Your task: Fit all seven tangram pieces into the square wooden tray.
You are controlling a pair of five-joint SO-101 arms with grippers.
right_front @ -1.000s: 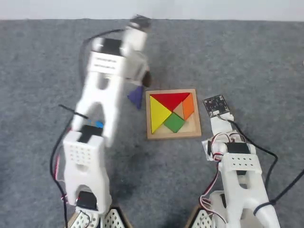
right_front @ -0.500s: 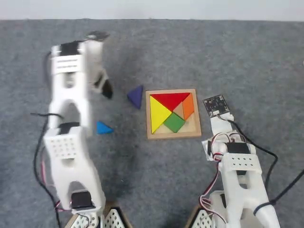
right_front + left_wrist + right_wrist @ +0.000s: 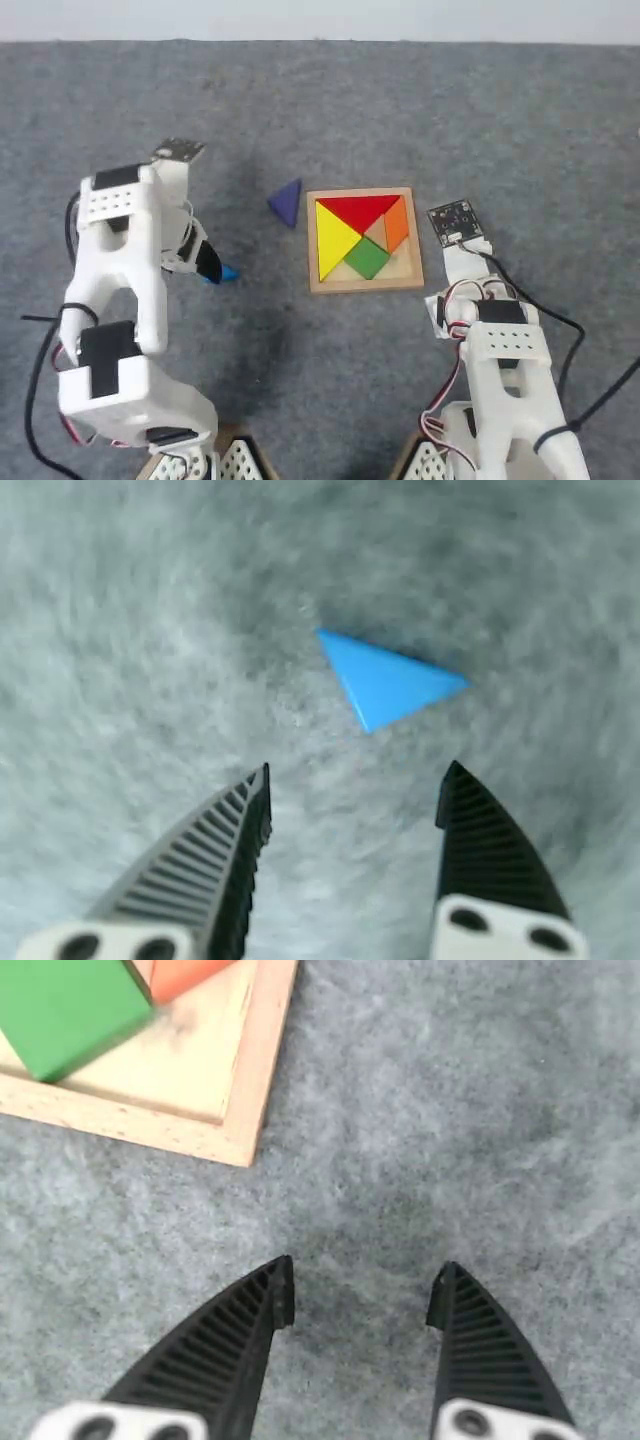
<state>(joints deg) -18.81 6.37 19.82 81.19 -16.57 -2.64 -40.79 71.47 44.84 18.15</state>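
The square wooden tray [image 3: 318, 288] lies mid-table holding a red triangle [image 3: 355, 210], a yellow triangle [image 3: 332, 243], a green square [image 3: 367, 258] and an orange piece [image 3: 397, 224]. A purple triangle [image 3: 286, 202] rests on the carpet just left of the tray. A blue triangle [image 3: 227, 273] [image 3: 388, 680] lies farther left. My left gripper [image 3: 355, 780] hovers open right over it, its black fingertip [image 3: 208, 262] beside the piece. My right gripper [image 3: 362, 1295] is open over bare carpet near the tray's corner [image 3: 235, 1140], with the green square [image 3: 65, 1005] at the edge of that view.
Grey carpet covers the table. The right arm's body [image 3: 505, 350] stands below and right of the tray. The left arm's body [image 3: 120, 300] fills the left side. Open carpet lies beyond the tray and to its right.
The left arm swung away from the purple triangle, back and leftward, and came down over the blue triangle. The right arm has kept still.
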